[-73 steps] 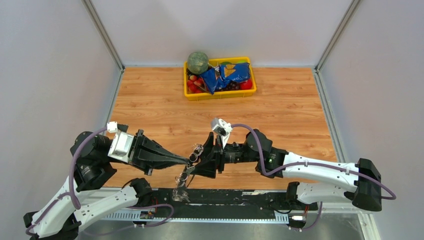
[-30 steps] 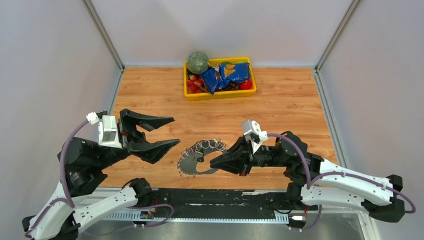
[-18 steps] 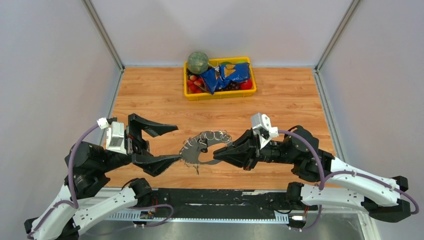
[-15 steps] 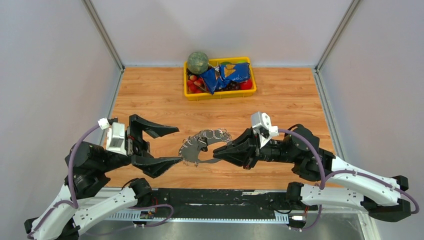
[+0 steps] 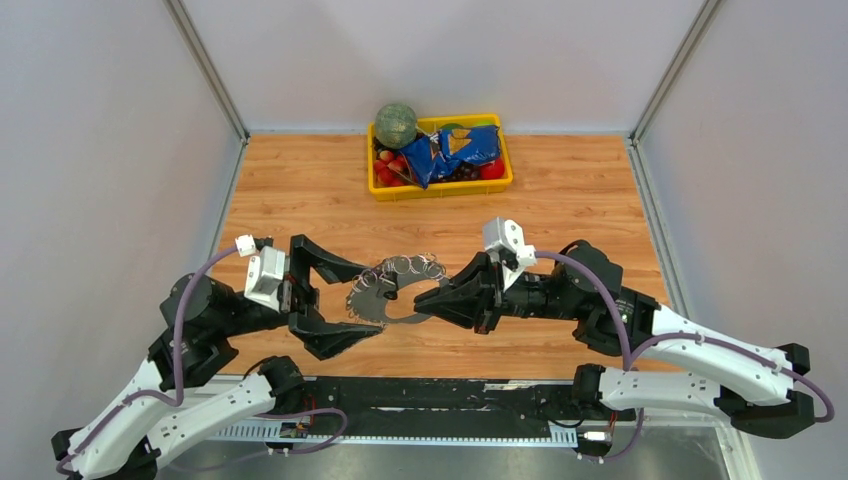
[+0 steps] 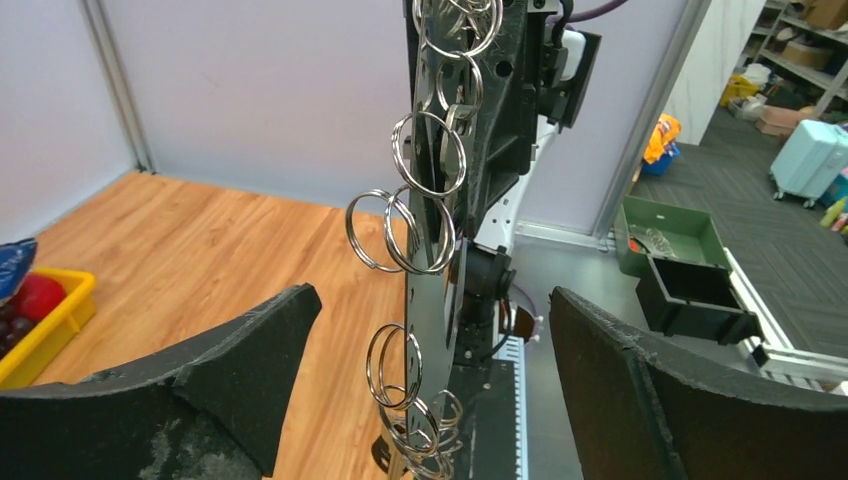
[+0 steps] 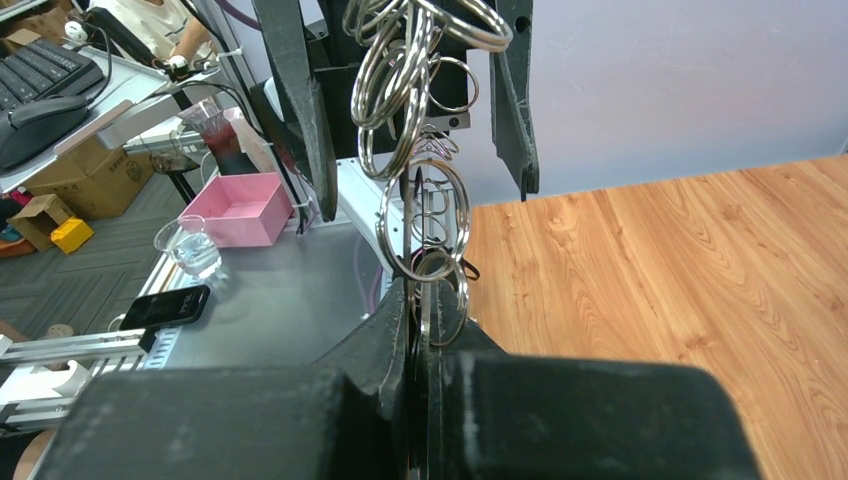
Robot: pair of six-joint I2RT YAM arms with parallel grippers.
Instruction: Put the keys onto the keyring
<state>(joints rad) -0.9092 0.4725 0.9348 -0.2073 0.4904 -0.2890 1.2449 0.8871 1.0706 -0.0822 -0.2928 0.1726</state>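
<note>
the keyring (image 5: 400, 268) was up in the air above the wooden table (image 5: 560, 200), near the front edge, right between the two arms. it was not touching the table. it had a thin flat part and lots of small silver rings hanging off it.

the right arm (image 5: 600, 310) reached in from the right side. its jaws were pressed tight together on the right end of the keyring, and nothing else held it up. in the right wrist view the keyring (image 7: 415, 200) stood straight up out of the closed jaws, with the little rings bunched near the top.

the left arm (image 5: 200, 330) reached in from the left side. its jaws were spread as wide as they go and had hold of nothing. the left end of the keyring sat in the gap between them. in the left wrist view the keyring (image 6: 425, 230) hung in the middle of that gap, apart from both black sides.

far back on the table sat a yellow tray (image 5: 440, 190). it held a green melon (image 5: 396, 123), a blue bag (image 5: 455, 152) and some red fruit (image 5: 491, 170).
</note>
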